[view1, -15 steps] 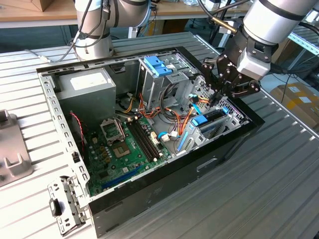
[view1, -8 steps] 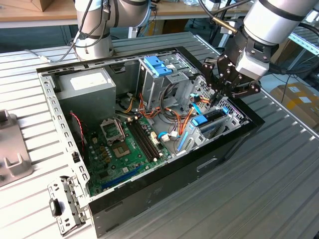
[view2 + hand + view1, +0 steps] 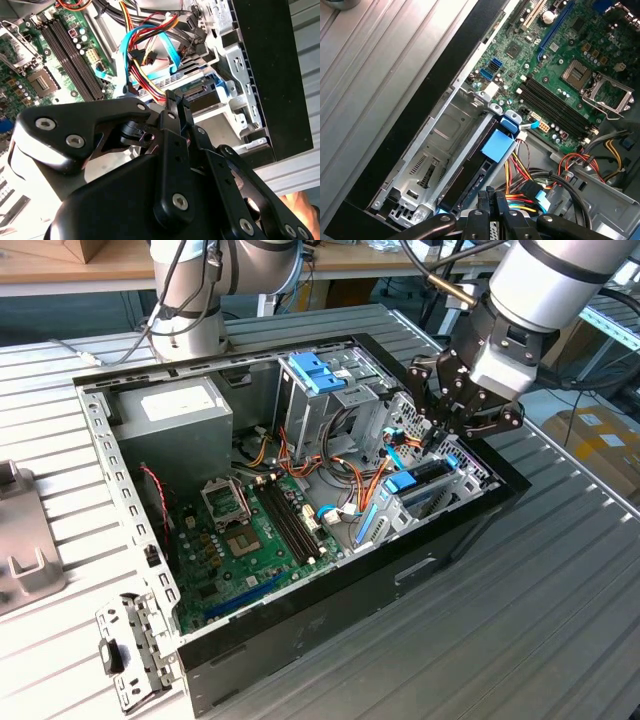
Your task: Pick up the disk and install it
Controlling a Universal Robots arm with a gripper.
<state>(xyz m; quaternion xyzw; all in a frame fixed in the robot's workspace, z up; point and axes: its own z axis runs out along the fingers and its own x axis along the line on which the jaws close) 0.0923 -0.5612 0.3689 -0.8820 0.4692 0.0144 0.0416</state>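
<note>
Disk [image 3: 418, 478] seated on edge in the metal drive bay [image 3: 427, 160] at the front corner of the open computer case [image 3: 330, 615], blue tab [image 3: 498, 146] uppermost, dark body [image 3: 465, 181] between the bay walls. Hand [image 3: 447, 428] just above that bay, fingers [image 3: 490, 202] nearly closed, gripping something small, apart from the disk. Coloured cables [image 3: 525, 175] beside the tab. Green motherboard [image 3: 250, 540] along the case floor. Case lying on the slatted counter [image 3: 560, 570].

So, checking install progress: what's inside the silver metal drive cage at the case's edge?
The dark disk in its blue carrier stands in one slot; the neighbouring bay is empty. Its far end is hidden by the gripper.
</note>
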